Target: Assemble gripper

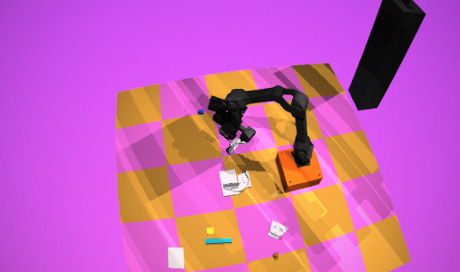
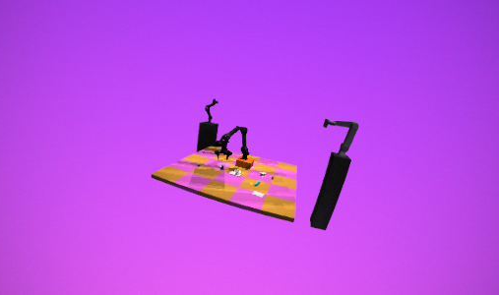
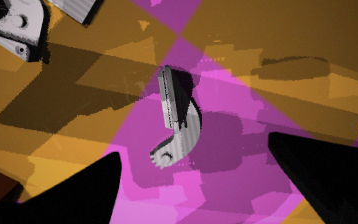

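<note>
The mat [image 1: 192,195] [image 2: 209,189] is checked orange and pink; the small block [image 1: 275,256] looks brownish.

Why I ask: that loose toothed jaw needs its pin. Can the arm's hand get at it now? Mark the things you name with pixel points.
Probably yes: the open hand [image 1: 238,133] [image 2: 222,157] [image 3: 196,149] appears poised above the jaw [image 1: 235,145] [image 2: 221,167] [image 3: 191,133], with nothing visible in between.

No readable text — no label, brand, number or sign on anything in the three views.

One yellow block [image 1: 210,230], one jaw [image 3: 182,135]
</note>
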Controlling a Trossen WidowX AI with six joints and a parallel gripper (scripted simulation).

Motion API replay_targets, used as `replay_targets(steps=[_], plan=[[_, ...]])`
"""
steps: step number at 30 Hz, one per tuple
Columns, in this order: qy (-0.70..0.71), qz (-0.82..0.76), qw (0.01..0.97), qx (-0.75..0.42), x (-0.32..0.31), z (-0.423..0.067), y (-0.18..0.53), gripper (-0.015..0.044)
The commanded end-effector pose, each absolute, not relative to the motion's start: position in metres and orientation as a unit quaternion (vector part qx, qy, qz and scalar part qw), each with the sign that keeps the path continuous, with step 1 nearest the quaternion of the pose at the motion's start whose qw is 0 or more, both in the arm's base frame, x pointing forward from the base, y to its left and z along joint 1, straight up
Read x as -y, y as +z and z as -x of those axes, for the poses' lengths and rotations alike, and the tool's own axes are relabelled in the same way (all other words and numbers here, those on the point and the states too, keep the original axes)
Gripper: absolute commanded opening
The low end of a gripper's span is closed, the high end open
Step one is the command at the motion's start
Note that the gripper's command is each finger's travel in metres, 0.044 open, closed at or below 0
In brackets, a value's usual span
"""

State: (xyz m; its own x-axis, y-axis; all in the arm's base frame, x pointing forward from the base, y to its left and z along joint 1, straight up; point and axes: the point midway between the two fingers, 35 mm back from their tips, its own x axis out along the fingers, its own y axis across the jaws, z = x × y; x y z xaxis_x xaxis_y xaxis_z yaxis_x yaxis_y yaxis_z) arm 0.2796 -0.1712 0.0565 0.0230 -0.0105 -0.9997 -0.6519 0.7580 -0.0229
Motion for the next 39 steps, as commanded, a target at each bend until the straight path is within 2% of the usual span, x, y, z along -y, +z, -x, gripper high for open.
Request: replay_targets(steps=[1, 6, 39], plan=[[0.246, 0.257, 0.667, -0.654, 0.171, -0.279, 0.055, 0.0440], [0.247, 0.257, 0.667, -0.654, 0.170, -0.278, 0.017, 0.0440], [0.247, 0.257, 0.667, -0.654, 0.170, -0.278, 0.017, 0.0440]])
